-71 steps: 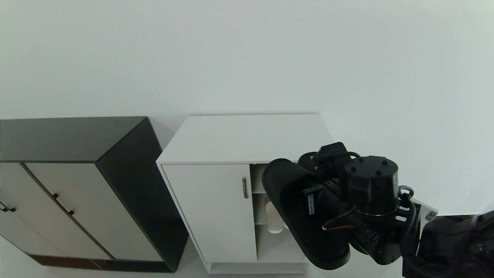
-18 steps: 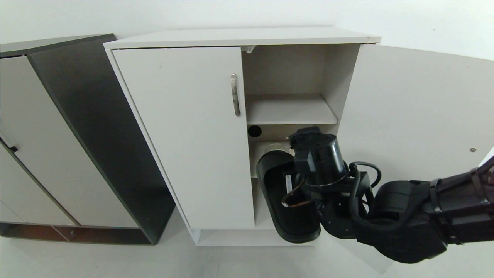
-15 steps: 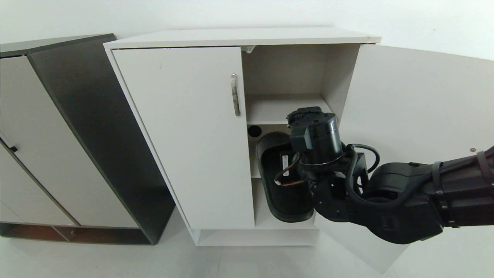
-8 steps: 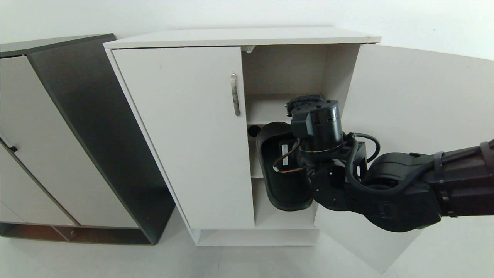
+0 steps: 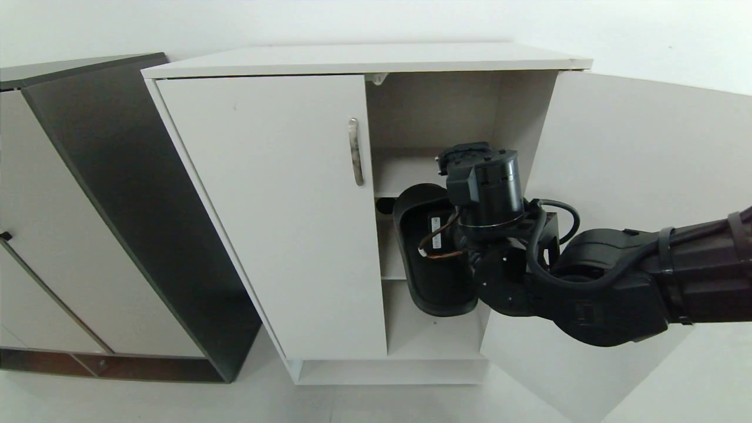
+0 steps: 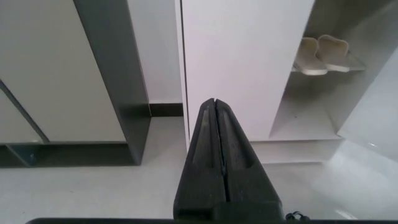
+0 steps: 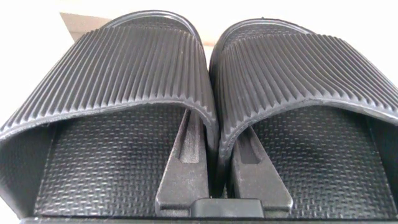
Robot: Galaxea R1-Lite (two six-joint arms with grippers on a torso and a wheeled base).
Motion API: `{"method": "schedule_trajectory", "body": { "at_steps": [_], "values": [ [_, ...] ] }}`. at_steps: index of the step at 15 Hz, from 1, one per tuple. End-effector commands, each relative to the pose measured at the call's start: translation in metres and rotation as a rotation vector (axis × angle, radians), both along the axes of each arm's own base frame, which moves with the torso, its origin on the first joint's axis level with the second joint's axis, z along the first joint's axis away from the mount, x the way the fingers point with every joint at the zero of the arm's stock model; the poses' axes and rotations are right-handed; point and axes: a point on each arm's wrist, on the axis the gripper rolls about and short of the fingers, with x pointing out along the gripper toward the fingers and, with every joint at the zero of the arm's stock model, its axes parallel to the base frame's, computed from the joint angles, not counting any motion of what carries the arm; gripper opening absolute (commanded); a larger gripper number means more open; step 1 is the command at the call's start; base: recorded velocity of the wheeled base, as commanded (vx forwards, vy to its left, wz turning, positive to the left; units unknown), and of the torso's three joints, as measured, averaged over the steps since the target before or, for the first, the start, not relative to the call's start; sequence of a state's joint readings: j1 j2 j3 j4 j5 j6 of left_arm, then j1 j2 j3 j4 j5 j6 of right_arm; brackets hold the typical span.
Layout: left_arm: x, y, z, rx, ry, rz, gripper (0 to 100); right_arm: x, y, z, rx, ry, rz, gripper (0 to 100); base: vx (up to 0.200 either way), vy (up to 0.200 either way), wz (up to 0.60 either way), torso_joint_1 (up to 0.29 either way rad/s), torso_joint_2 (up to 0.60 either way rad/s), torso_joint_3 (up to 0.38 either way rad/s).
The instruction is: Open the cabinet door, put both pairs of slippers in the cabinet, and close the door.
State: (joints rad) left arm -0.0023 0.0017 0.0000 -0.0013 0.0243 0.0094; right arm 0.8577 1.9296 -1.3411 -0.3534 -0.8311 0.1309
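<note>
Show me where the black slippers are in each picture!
Head view: black slippers in the middle, held by the right gripper before the white cabinet's open half.
Left wrist view: the cabinet's open half holds pale slippers, no black ones.
Right wrist view: black slippers up close, side by side.
Shared landmark: the cabinet's closed door.

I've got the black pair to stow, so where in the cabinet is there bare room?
The top shelf looks bare where it shows, beside the closed door. The bottom shelf under the white slippers is bare. The middle shelf is crowded: the white slippers sit there, and the right gripper holds the black slippers in front of it.
</note>
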Motion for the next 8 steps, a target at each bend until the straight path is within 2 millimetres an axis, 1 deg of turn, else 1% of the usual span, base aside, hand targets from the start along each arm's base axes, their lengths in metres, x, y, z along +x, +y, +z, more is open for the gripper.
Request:
{"method": "schedule_trajectory", "body": {
  "at_steps": [1,8],
  "values": [
    [0.0001,0.0,0.0001,0.0,0.001,0.0,0,0.0001,0.0,0.0022,0.004,-0.005,0.0,0,0.2,0.0,0.0,-0.002,0.0,0.002],
    [0.0001,0.0,0.0001,0.0,0.001,0.0,0,0.0004,0.0004,0.0,-0.002,-0.002,0.0,0,0.2,0.0,0.0,0.003,0.0,0.002]
  ]
}}
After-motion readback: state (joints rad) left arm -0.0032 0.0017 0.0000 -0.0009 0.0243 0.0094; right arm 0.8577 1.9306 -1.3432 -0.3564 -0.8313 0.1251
